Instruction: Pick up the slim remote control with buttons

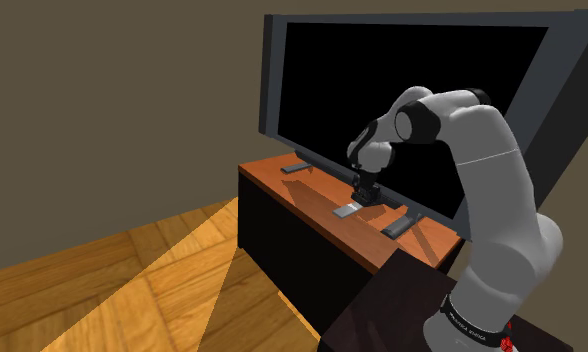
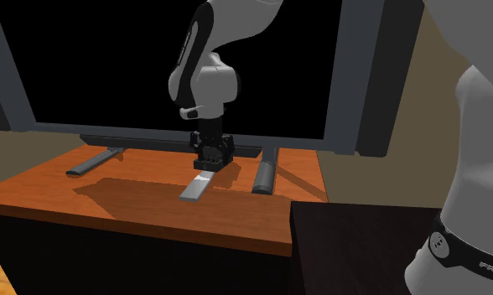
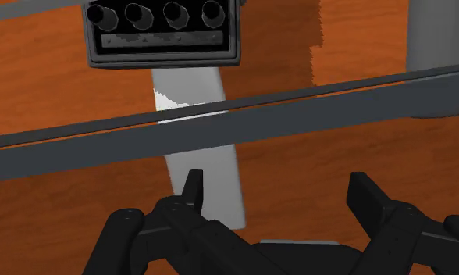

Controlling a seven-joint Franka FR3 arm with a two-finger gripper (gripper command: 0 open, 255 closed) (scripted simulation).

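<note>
Wrist view puts us just above the job: the gripper point(image 3: 279, 191) stands spread, clasping nothing. The slim grey remote point(image 3: 212, 156) runs under one finger rather than midway between the two. A dark block with round buttons caps the remote's far end. The remote lies flat on the orange-brown wooden surface point(image 3: 64, 195), close in front of the television point(image 2: 111, 67) and its dark bar point(image 3: 298, 109). We judge the approach unfinished and the grasp not yet made. What is left is to centre over the remote, lower, close on its narrow sides and lift it clear.
</note>
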